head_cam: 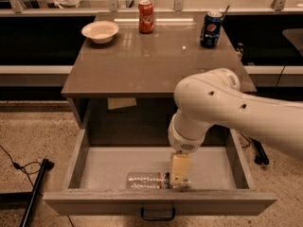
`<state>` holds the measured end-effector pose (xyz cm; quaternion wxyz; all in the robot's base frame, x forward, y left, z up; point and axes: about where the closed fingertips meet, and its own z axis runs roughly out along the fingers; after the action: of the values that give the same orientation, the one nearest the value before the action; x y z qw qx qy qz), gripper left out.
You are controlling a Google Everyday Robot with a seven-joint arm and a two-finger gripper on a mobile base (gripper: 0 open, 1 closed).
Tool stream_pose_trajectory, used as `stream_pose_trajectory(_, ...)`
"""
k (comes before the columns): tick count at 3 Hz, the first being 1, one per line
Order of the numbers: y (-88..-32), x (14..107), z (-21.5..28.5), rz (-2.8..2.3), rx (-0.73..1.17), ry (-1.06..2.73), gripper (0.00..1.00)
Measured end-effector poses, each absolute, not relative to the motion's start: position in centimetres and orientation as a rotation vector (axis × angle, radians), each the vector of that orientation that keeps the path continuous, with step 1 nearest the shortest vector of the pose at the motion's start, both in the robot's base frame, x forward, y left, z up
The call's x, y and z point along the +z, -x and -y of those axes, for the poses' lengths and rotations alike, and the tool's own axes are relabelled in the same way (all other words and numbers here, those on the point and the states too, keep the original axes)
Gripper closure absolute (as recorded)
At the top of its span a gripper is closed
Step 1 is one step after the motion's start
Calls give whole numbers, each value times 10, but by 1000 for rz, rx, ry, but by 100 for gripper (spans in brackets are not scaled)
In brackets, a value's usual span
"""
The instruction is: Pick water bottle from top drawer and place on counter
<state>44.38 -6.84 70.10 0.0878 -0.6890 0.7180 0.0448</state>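
Note:
The water bottle lies on its side on the pale floor of the open top drawer, near the front wall, cap end to the right. My gripper hangs from the big white arm and reaches down into the drawer. It sits right at the bottle's right end, over the neck, and hides that part. The counter is the glossy grey-brown top behind and above the drawer.
On the counter stand a white bowl at back left, a red soda can at back middle and a dark blue soda can at back right. The drawer's dark handle is at the front. A black pole lies on the floor at left.

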Motion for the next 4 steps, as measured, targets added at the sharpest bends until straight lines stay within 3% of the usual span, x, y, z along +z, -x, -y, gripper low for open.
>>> stream_pose_trajectory(1,-442,676,63,-2151,130,2090,17)
stream_pose_trajectory(2,-441,660,62,-2167,127,2106,35)
stream_pose_trajectory(4,-438,636,62,-2177,167,2128,31)
